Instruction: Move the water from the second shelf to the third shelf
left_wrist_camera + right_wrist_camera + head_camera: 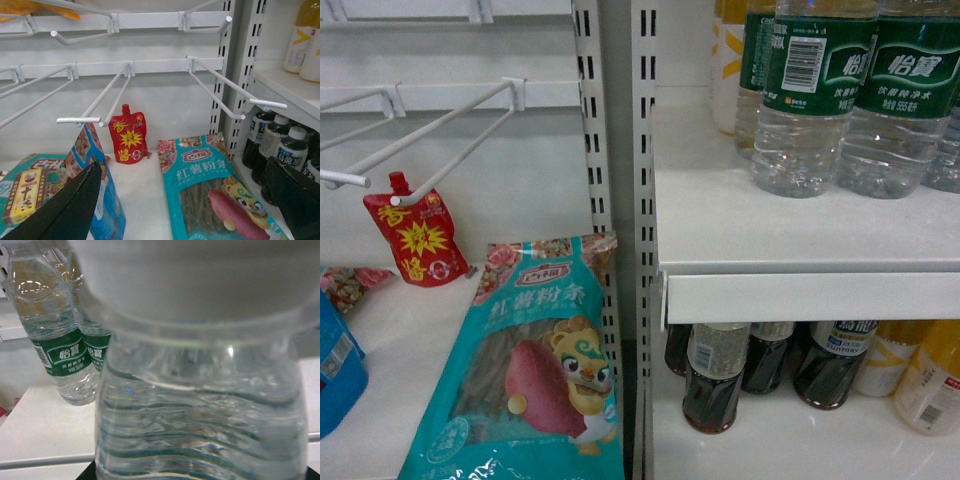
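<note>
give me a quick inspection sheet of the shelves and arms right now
surface: white shelf, mostly bare in front of the bottles
job's things: water bottle fills the right wrist view, very close; more green-label water bottles stand upright on the shelf
clutter: teal snack bag, red spout pouch, dark bottles on the shelf below, yellow bottles
grippers: left gripper open, holding nothing; right gripper's state cannot be told
cables: nothing seen
surroundings: white peg hooks, slotted uprights
</note>
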